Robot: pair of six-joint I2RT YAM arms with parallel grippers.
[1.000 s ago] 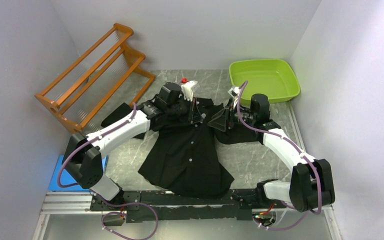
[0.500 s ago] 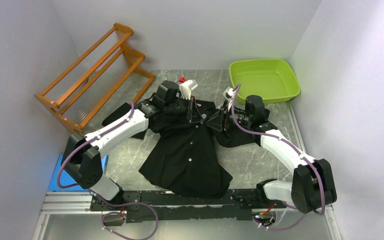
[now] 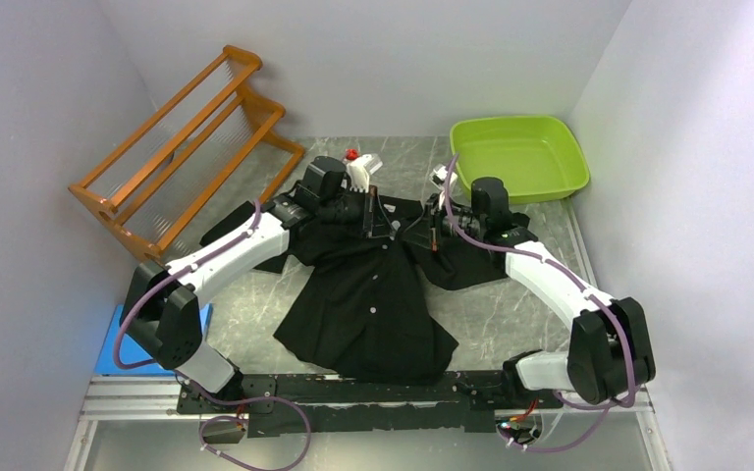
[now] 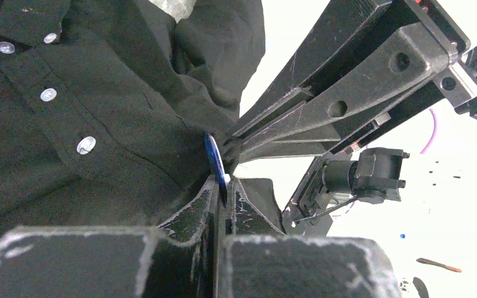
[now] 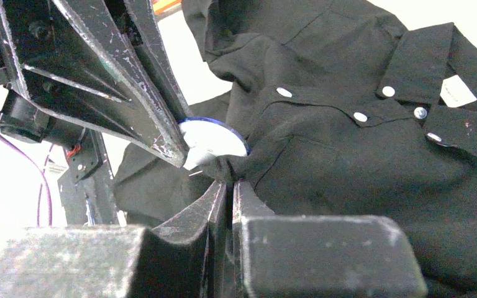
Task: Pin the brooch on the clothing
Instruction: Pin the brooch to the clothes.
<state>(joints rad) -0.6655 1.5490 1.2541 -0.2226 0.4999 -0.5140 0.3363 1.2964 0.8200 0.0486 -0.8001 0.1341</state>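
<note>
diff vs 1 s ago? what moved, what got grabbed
The right gripper swung left toward the left gripper, and its fingers closed on a fold of the shirt beside the brooch. The left gripper still clamps the brooch. The rack and green tray are unmoved.

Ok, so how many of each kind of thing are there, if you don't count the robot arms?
Black shirt: 1
Round brooch: 1
Orange rack: 1
Green tub: 1
Flat blue thing: 1
Total: 5
</note>
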